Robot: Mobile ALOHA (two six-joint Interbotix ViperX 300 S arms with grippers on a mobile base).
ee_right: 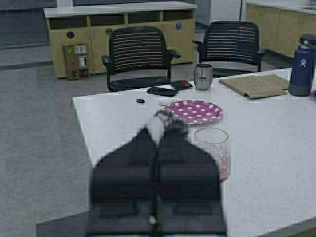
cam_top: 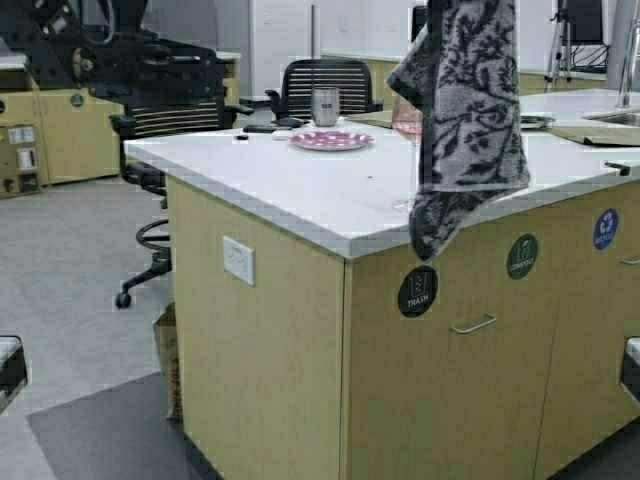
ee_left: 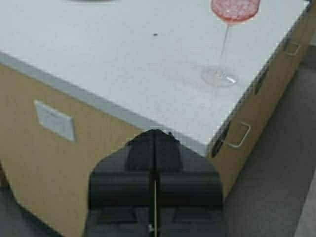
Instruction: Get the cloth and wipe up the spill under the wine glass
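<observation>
High view: cloth (cam_top: pixel 466 110) dangling above surface (cam_top: pixel 300 180), hiding most of wine glass (cam_top: pixel 407 118).

Left wrist view: left gripper (ee_left: pixel 154 148) off the corner, jaws pressed together, empty.

Right wrist view: right gripper (ee_right: pixel 157 143) jaws clamped on cloth, glass beyond and below.

Risk: swinging cloth toppling the glass.

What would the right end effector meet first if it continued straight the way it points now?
Nothing near: it points about level, well above the wine glass, with the purple dotted plate farther on. Depth is unclear.

An office break area. A white counter (cam_top: pixel 300 185) has bin cabinets (cam_top: pixel 480 330) labelled trash and recycling. Mesh chairs (cam_top: pixel 325 85) stand at 12 o'clock.
</observation>
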